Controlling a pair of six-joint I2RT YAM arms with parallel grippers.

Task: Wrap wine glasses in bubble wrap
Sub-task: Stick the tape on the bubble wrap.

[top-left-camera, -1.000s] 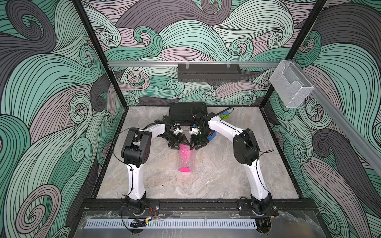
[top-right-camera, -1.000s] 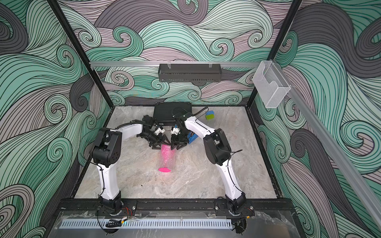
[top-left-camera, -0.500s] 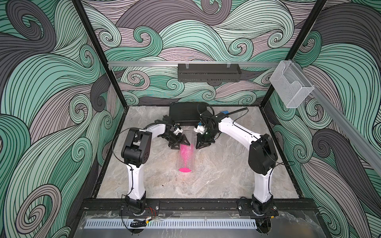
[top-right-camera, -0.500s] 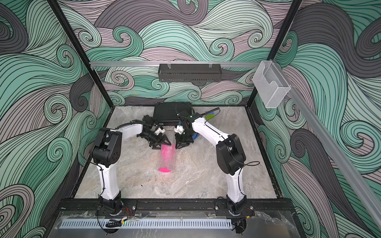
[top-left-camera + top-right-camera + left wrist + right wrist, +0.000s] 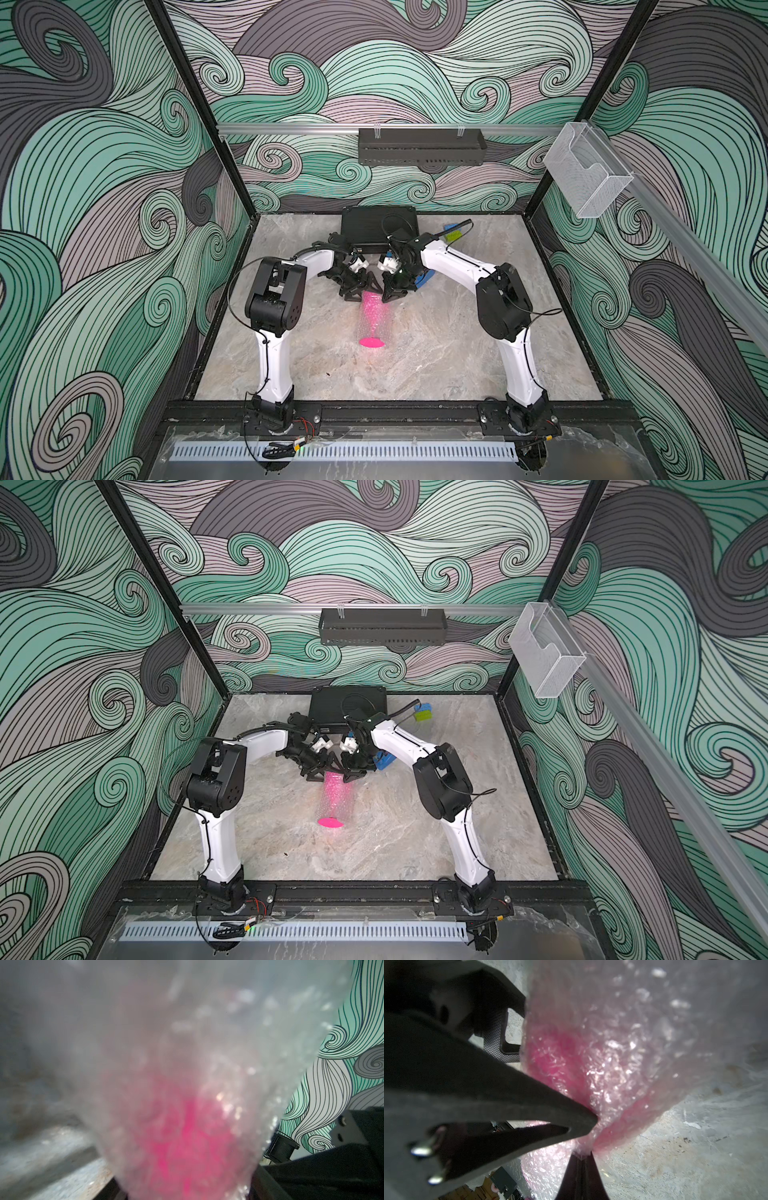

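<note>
Both top views take in the whole grey marble-patterned tabletop (image 5: 436, 365). On it the clear small-bubbled plastic wrap (image 5: 377, 322) lies rolled as a tube around the magenta-pink plastic goblet (image 5: 371, 341). The goblet lies on its side mid-table, its round foot bare at the end nearer the arm bases and its bowl pointing to the back wall. From up there the left gripper (image 5: 360, 291) and the right gripper (image 5: 392, 293) are only a black knot at the bowl end.

The wrist views show the contact. In the right wrist view the right gripper's jaws are pressed together on a puckered fold of the wrap. The left gripper's fingers (image 5: 529, 1101) stand wide across the wrapped bowl and hold it, one tip dug into the film and the other pad at the roll's edge. The left wrist view is almost all blurred film with pink behind it.

Half a second ago the right gripper hung just clear of the roll, its elbow swung farther out. The goblet, wrap and left arm have not shifted.
</note>
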